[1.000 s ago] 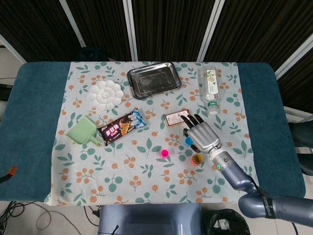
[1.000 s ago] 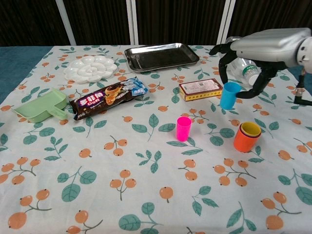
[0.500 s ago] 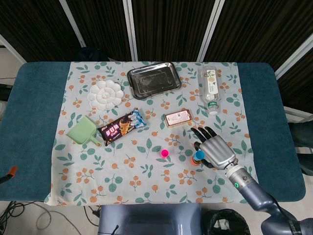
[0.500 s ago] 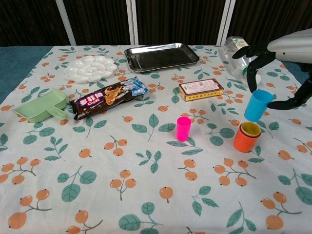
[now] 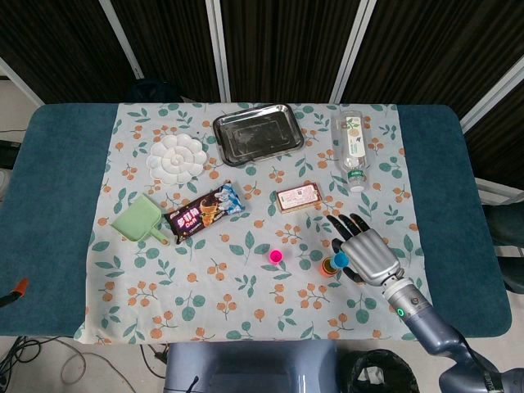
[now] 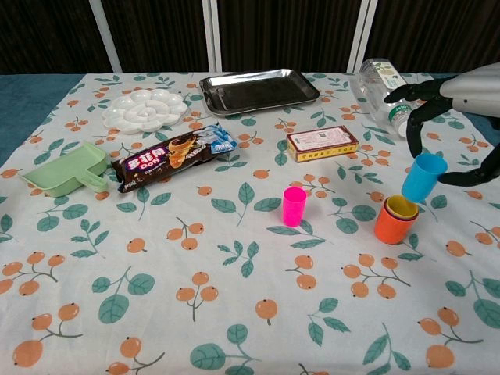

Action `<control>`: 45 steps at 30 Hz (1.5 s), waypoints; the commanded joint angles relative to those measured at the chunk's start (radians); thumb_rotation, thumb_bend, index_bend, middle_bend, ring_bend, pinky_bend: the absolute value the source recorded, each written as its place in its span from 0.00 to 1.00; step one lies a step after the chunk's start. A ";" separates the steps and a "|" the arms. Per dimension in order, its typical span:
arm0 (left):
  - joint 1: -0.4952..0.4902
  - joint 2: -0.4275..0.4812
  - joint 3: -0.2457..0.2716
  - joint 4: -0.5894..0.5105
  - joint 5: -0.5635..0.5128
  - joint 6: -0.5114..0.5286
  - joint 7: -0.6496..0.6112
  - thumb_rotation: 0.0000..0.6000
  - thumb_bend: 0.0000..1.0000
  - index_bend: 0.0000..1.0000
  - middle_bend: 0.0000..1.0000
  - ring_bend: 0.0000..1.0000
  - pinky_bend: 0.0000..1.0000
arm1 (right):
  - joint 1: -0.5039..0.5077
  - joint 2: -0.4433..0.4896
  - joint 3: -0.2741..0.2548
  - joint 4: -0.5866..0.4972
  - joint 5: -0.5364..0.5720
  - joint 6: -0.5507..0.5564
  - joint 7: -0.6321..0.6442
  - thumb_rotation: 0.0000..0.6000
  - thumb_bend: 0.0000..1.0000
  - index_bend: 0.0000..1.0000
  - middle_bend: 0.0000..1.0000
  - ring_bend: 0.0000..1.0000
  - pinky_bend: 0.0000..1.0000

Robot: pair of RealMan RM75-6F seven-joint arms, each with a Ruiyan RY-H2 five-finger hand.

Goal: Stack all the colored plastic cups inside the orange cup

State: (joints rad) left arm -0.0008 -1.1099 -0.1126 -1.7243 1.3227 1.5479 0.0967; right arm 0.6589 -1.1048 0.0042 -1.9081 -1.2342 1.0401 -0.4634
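My right hand [image 5: 368, 256] [image 6: 461, 94] holds a blue cup [image 6: 423, 177] [image 5: 340, 260], tilted, just above and slightly right of the orange cup [image 6: 394, 223] [image 5: 327, 267]. A yellow cup [image 6: 402, 207] sits nested inside the orange one. Alone to the left on the cloth stands a pink cup [image 6: 294, 206] [image 5: 276, 256]. My left hand just shows at the left edge of the head view.
A biscuit box [image 6: 322, 143], a chocolate wafer pack [image 6: 174, 155], a green scoop [image 6: 66, 170], a white flower palette [image 6: 146, 109], a steel tray [image 6: 258, 89] and a lying plastic bottle [image 6: 380, 83] spread over the far half of the floral cloth.
My right hand has carried the blue cup from beside the biscuit box rightward and nearer, to a spot over the orange cup.
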 commanded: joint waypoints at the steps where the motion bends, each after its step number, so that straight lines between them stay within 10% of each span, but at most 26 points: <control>1: 0.000 0.000 0.000 0.000 0.000 0.000 0.000 1.00 0.19 0.10 0.07 0.01 0.00 | -0.005 -0.006 -0.004 0.008 -0.005 0.000 0.002 1.00 0.41 0.50 0.00 0.08 0.11; 32: 0.000 0.001 0.001 -0.001 0.000 0.001 0.006 1.00 0.19 0.10 0.07 0.01 0.00 | -0.018 -0.079 0.009 0.067 -0.008 -0.020 -0.012 1.00 0.41 0.48 0.00 0.08 0.11; 45: 0.001 0.003 -0.001 -0.002 -0.003 0.003 0.003 1.00 0.19 0.10 0.07 0.01 0.00 | 0.004 -0.070 0.023 0.036 0.077 -0.048 -0.093 1.00 0.33 0.00 0.00 0.02 0.09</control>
State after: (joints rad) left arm 0.0002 -1.1071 -0.1137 -1.7260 1.3199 1.5505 0.1002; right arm 0.6591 -1.1755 0.0202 -1.8666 -1.1640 0.9852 -0.5464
